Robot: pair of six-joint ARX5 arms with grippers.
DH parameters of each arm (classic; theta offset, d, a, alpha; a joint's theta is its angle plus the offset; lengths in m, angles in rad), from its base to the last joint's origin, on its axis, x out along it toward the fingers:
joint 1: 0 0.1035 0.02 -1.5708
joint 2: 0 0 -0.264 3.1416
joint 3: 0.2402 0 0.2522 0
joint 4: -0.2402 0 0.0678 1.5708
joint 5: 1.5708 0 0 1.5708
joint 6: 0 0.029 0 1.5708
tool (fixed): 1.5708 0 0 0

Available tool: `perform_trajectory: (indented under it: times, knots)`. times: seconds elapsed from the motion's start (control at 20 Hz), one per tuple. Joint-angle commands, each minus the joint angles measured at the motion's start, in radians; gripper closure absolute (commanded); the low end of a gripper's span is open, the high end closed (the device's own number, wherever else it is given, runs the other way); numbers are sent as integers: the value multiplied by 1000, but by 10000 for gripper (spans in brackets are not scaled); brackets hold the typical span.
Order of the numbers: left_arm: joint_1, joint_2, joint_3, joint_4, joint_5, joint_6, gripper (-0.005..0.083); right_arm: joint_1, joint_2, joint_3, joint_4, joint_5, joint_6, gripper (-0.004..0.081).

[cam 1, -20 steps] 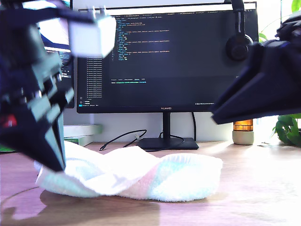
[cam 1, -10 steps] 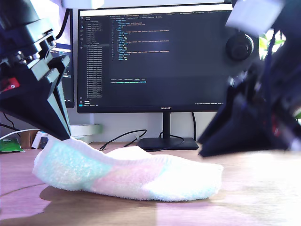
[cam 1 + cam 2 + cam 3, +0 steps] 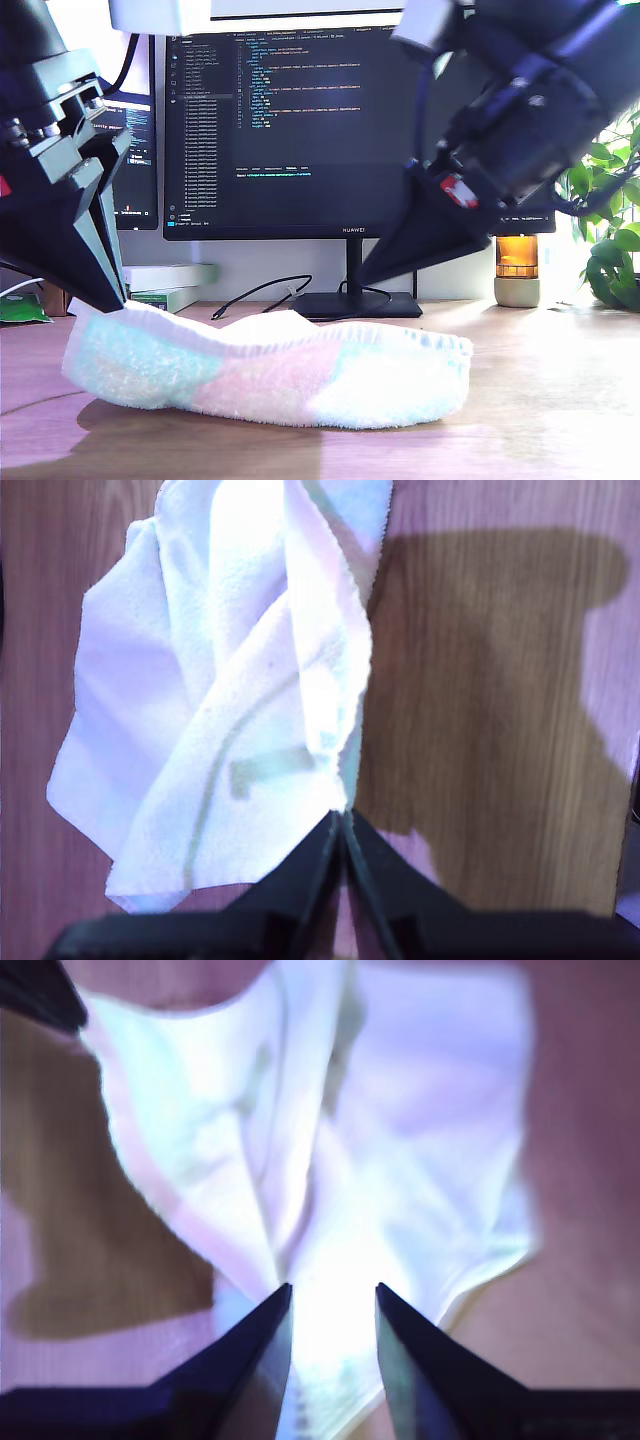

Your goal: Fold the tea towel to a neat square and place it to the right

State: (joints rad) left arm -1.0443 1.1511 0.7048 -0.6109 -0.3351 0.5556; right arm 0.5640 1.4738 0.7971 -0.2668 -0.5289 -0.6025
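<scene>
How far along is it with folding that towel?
Barely started. Done: nothing neat so far; the towel lies rumpled in a loose heap on the table. In hand: my first gripper is shut on the towel's edge at the exterior view's left, while my second gripper is open over the cloth and grips nothing. Left: flattening it, folding it into a square and setting it aside.

So the fluffy white terry tea towel with pastel pink and mint bands [image 3: 270, 368] is lying bunched on the wooden desk [image 3: 560, 400], in front of the black monitor [image 3: 330, 120]. My first end effector [image 3: 343, 825] sits at its end on the exterior view's left, my second end effector [image 3: 332, 1300] above its other half. A green leafy plant [image 3: 612, 250] stands far on that view's right.
</scene>
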Motion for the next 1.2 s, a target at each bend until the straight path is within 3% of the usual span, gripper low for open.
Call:
perform_trajectory:
  times: [0.0, 0.15, 0.4, 0.9, 1.0, 1.15]
  knots:
    - [2, -2, 4, -1, 0, 2, 797, -3, 8, 30, -75, -63, -2, 540]
    - [5, -2, 4, 1, 0, 2, 797, -9, 8, 78, -177, -84, -53, 539]
    - [22, -14, 4, 1, -8, 2, 797, -8, 21, 80, -197, -1, -203, 516]
    - [56, -55, 4, 2, -14, 3, 797, -8, 117, 80, -191, 40, -218, 521]
    - [58, -60, 4, -2, -14, 2, 797, -8, 123, 80, -190, 50, -219, 568]
    - [63, -60, 4, -2, -13, 2, 797, 4, 123, 80, -192, 50, -217, 759]
